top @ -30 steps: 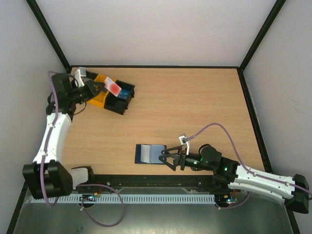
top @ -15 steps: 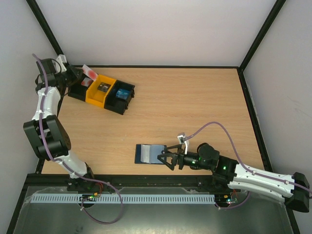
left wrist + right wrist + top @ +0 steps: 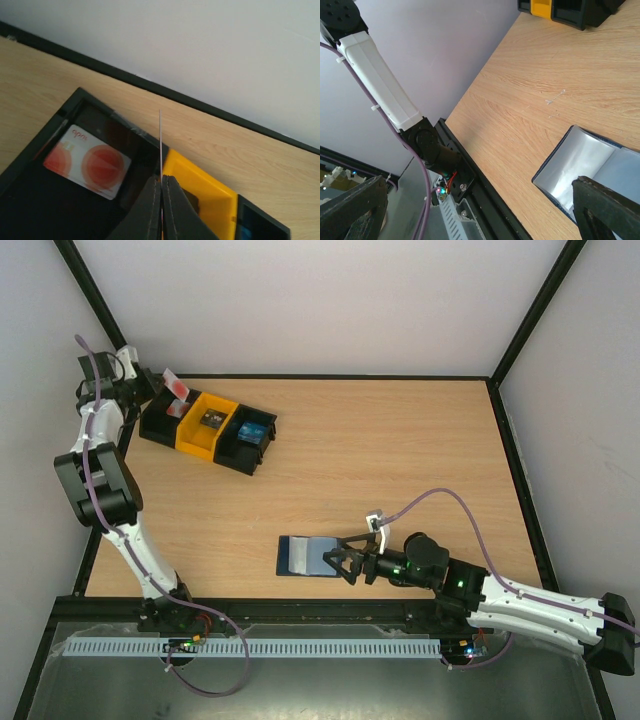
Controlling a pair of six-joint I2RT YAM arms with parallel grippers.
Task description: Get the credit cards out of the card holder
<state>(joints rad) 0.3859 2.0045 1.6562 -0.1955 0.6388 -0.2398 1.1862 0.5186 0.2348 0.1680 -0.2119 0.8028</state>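
Left gripper [image 3: 160,392] is clamped tight on a thin white-and-red plastic card [image 3: 176,388], up over the far-left corner of the light wooden table [image 3: 400,470]. Wrist view shows that card edge-on, standing straight up out of the closed fingers [image 3: 150,200]. Under it is the black-and-yellow plastic row of bins [image 3: 210,427], lying at an angle near the back left. The left-end black bin [image 3: 30,155] has a second white card with orange-red circles [image 3: 87,162] lying flat on its floor, face up. Next along is the yellow bin [image 3: 210,195] with a small dark item in it, can't tell what. After that comes the far black bin [image 3: 252,436] with something blue inside. The held card lines up roughly over the divider between the left-end black bin and the yellow bin, apparently clear of both. The small dark blue folding card holder [image 3: 306,556] sits near the front edge of the table, about centre, well apart from the bins. It lies open and flat with the paler grey-blue inner panel up. Right gripper [image 3: 338,563] is spread wide with nothing in it, over the card holder's right end. One finger [image 3: 607,210] overlaps the grey panel in the wrist view; can't tell whether it's touching.
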